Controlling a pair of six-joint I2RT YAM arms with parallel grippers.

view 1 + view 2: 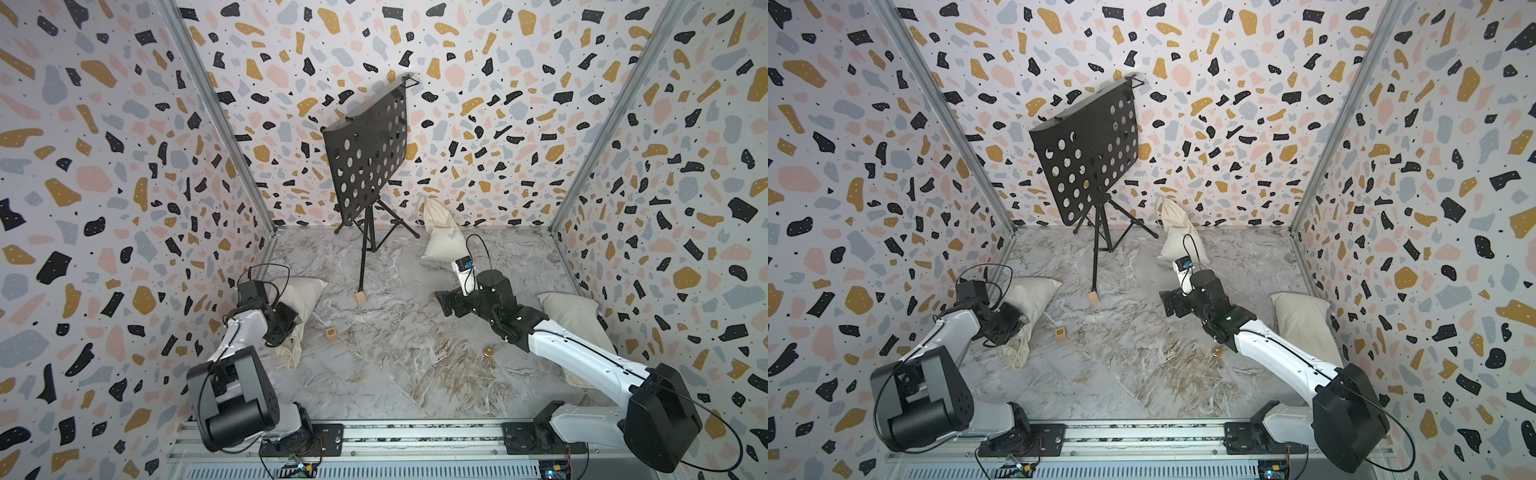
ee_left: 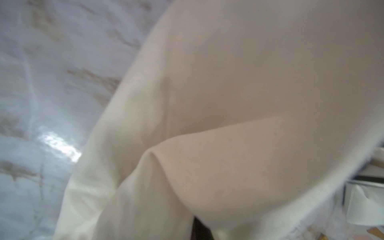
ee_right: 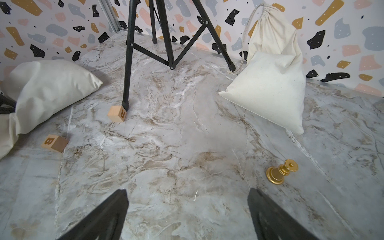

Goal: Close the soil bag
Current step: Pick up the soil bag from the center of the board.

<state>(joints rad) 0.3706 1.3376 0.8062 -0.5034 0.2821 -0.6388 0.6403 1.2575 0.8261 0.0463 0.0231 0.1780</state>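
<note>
The soil bag (image 1: pixel 305 293), a cream cloth sack, lies at the left of the marble floor, its crumpled mouth (image 1: pixel 291 353) pointing toward the front. It shows in both top views. My left gripper (image 1: pixel 282 328) reaches down onto the bag's neck just behind the mouth and is shut on the cloth. In the left wrist view the bag's cloth (image 2: pixel 228 104) fills nearly the whole picture, and only a dark sliver of the jaws shows. My right gripper (image 3: pixel 187 218) hangs open over bare floor mid-right with nothing between its fingers, far from the bag (image 3: pixel 52 89).
A black music stand (image 1: pixel 365 162) on a tripod stands at the back centre. Wooden letter blocks (image 3: pixel 117 113) (image 3: pixel 54 143) lie near the bag. A gold chess piece (image 3: pixel 280 172) lies by my right arm. Two more cream bags sit at the back (image 1: pixel 442 241) and right (image 1: pixel 573 320).
</note>
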